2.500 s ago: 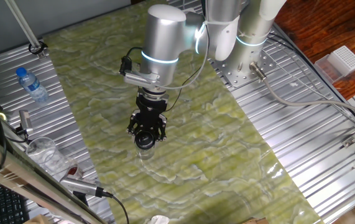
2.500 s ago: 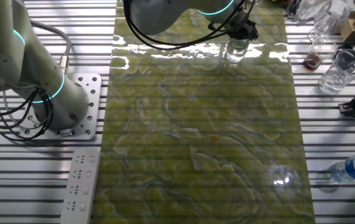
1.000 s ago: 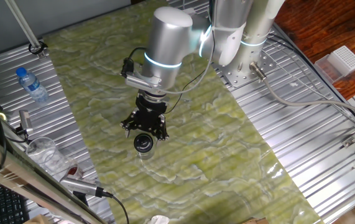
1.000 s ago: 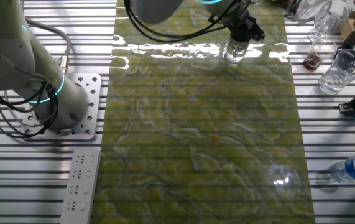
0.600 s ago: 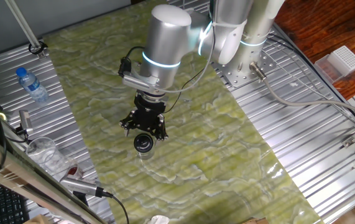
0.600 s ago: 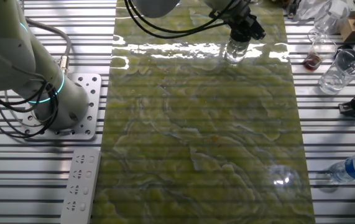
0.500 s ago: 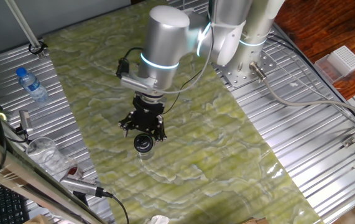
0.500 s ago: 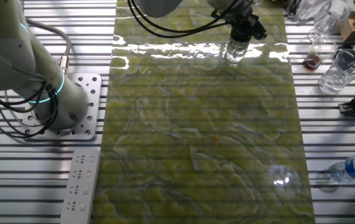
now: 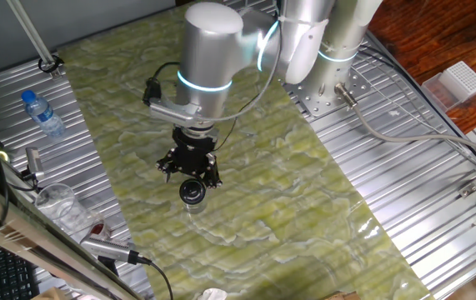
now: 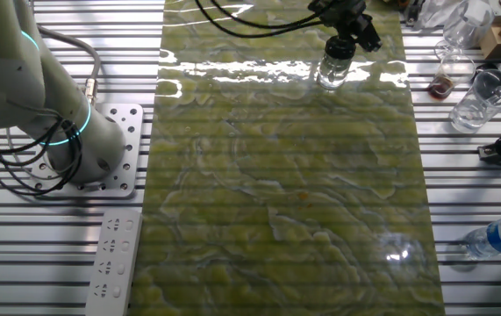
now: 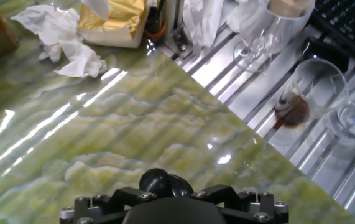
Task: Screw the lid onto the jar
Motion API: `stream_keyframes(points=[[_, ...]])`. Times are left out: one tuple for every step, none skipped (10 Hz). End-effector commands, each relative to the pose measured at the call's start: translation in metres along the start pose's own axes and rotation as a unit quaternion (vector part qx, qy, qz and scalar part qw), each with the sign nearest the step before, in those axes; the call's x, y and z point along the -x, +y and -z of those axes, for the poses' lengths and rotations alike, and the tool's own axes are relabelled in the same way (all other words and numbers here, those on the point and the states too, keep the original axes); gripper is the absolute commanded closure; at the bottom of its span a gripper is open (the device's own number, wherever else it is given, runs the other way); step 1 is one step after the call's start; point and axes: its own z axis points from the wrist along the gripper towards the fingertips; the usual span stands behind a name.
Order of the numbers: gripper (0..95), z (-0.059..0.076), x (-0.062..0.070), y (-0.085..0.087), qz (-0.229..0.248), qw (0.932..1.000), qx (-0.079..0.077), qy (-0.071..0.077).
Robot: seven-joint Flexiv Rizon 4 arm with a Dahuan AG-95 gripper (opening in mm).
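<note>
Since the earlier frames the silver arm's big wrist housing has swung leftward over the green marbled mat, while the small round black lid point(image 9: 192, 192) and the small clear glass jar point(image 9: 194, 206) beneath it have kept their place; in one fixed view the black two-finger gripper point(image 9: 189, 169) hangs just above the lid, its jaws spread wider than the cap and seemingly not touching it; the jar stands upright on the mat, nearer the mat's left edge than its right; a blue-capped plastic water bottle point(image 9: 42, 114) stands on the ribbed metal table point(image 9: 404, 167) at the far left; in the other fixed view the lid point(image 10: 339, 47) sits on the jar point(image 10: 332, 72) near the mat's far edge, the gripper point(image 10: 348, 22) just over it; a clear plastic cup point(image 10: 479, 98) stands well apart at the right edge; in the hand view the gripper's body fills the bottom edge, with crumpled white tissue point(image 11: 65, 38) at the mat's far corner.
</note>
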Motion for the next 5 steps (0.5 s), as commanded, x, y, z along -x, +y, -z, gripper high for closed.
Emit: stream_keyframes(points=[[0.0, 0.0020, 0.0025, -0.0010, -0.010, 0.9997, 0.011, 0.019], [0.0, 0.0022, 0.0028, -0.0012, -0.012, 0.9995, 0.015, 0.023], [0.0, 0.0039, 0.0048, -0.0016, -0.013, 0.9988, 0.030, 0.037], [0.0, 0.0054, 0.0061, -0.0017, -0.016, 0.9981, 0.038, 0.046], [0.0, 0.0065, 0.0074, -0.0019, -0.018, 0.9974, 0.044, 0.054]])
